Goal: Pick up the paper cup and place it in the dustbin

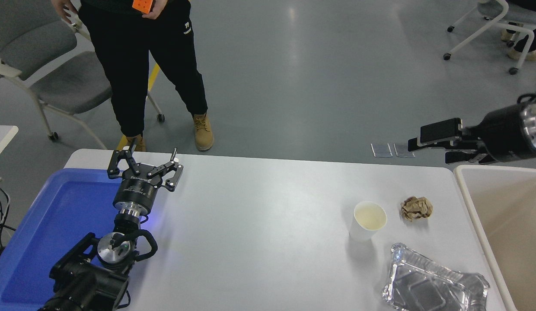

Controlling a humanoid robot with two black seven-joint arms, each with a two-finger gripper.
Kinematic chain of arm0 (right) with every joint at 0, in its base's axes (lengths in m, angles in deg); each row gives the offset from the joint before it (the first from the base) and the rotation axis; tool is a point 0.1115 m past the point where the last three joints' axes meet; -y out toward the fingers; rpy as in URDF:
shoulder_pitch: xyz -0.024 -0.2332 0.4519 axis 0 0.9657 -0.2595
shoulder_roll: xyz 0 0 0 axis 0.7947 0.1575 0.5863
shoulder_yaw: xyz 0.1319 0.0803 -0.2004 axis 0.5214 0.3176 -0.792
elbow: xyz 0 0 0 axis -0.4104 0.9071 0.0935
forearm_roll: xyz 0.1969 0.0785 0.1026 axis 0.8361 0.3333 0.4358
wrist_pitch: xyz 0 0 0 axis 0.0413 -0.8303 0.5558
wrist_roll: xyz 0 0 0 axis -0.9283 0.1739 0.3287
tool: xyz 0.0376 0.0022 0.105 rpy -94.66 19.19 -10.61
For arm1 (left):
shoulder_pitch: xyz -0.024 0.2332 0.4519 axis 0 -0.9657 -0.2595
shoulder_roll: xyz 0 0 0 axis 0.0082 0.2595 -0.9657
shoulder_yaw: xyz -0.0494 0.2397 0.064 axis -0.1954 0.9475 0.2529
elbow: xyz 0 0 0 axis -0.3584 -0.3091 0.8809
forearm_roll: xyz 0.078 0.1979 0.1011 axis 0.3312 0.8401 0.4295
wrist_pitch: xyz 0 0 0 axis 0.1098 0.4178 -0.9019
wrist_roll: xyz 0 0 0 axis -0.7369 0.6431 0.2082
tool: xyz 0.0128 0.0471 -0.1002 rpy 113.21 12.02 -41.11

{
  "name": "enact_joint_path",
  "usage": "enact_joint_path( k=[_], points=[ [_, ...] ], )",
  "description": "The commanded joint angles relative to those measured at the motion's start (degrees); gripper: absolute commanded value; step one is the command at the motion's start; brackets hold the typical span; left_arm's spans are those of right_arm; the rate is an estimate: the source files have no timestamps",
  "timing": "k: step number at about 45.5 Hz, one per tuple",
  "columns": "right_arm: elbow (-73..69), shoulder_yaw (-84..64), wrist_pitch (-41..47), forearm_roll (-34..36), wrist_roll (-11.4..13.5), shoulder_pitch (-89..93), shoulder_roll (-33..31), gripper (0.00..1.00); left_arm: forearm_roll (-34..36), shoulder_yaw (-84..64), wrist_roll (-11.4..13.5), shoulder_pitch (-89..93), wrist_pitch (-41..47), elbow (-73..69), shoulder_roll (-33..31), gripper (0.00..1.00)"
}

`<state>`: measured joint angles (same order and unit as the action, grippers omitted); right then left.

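Note:
The white paper cup (368, 221) stands upright and empty on the right part of the white table (259, 224). The beige dustbin (471, 203) stands against the table's right end, only partly in view. My right gripper (429, 139) hangs in the air over the table's far right corner, with its fingers pointing mostly down, tilted to the left. It is open, holds nothing, and is well above and behind the cup. My left gripper (143, 163) rests open at the far left, by the blue tray.
A crumpled brown paper ball (417, 208) lies just right of the cup. A crinkled foil tray (434, 286) sits at the front right. A blue tray (56, 216) fills the left end. A person (142, 65) stands beyond the far edge by a grey chair (30, 52).

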<state>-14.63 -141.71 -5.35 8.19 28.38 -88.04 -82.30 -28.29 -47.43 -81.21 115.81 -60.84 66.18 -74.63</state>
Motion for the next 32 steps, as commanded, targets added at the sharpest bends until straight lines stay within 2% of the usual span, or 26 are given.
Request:
enact_joint_path(
  k=[1, 6, 14, 24, 32],
  points=[
    [-4.7, -12.8, 3.0, -3.9, -0.1, -8.7, 5.6, 1.0, 0.0, 0.0, 0.0, 0.0, 0.0, 0.0, 0.0, 0.99],
    [-4.7, -17.5, 3.7, -3.7, -0.1, -11.2, 7.2, 1.0, 0.0, 0.0, 0.0, 0.0, 0.0, 0.0, 0.0, 0.99],
    [-5.4, -22.0, 9.5, -1.9, -0.1, -15.8, 7.5, 1.0, 0.0, 0.0, 0.0, 0.0, 0.0, 0.0, 0.0, 0.99],
    [-5.5, -24.8, 13.3, 8.1, 0.0, -18.6, 8.1, 1.0, 0.0, 0.0, 0.0, 0.0, 0.0, 0.0, 0.0, 0.99],
    [-5.8, -26.2, 14.4, 12.7, 0.0, -20.4, 8.2, 1.0, 0.0, -0.1, 0.0, 0.0, 0.0, 0.0, 0.0, 0.99]
  ],
)
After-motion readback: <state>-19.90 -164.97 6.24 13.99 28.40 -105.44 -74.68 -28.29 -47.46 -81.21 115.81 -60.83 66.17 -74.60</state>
